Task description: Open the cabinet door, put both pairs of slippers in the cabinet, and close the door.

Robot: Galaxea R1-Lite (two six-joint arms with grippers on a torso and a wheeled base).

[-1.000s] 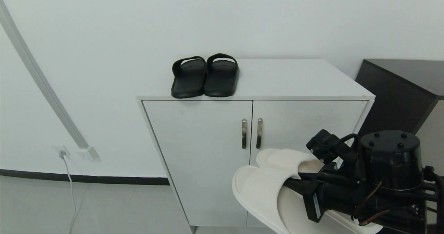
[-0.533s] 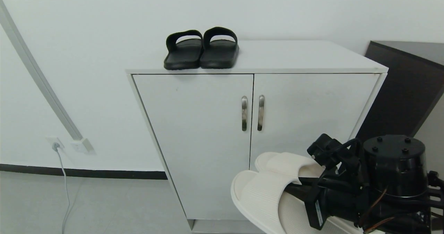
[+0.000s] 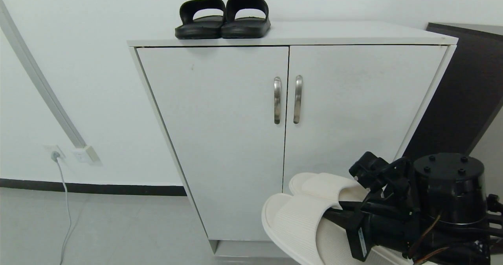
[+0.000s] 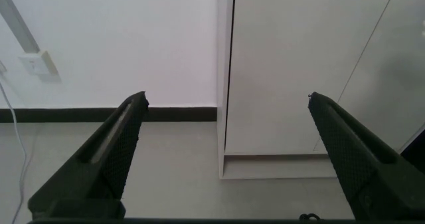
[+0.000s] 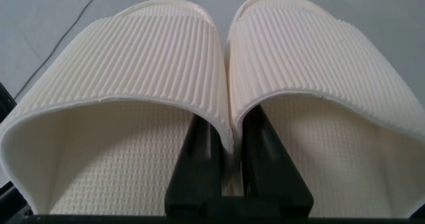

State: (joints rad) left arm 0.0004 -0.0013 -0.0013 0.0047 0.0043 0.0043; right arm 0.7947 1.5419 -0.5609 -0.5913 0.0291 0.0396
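Note:
A white cabinet (image 3: pixel 220 139) stands against the wall, both doors closed, with two metal handles (image 3: pixel 277 100) at the middle seam. A pair of black slippers (image 3: pixel 224 17) sits on its top at the left. My right gripper (image 3: pixel 346 214) is low in front of the right door, shut on a pair of white ribbed slippers (image 3: pixel 306 214), pinching their inner side walls together (image 5: pixel 229 127). My left gripper (image 4: pixel 226 104) is open with nothing between its fingers, well back from and facing the cabinet's left bottom corner (image 4: pixel 226 164).
A dark cabinet (image 3: pixel 463 88) stands right of the white one. A wall socket with a grey cable (image 3: pixel 59 170) and a slanted grey conduit (image 3: pixel 35 76) are on the wall at left. Grey floor (image 3: pixel 110 229) lies open before the cabinet.
The head view has shifted downward, so the cabinet and black slippers sit higher in the picture. My right gripper still holds the white slippers in the same place in view.

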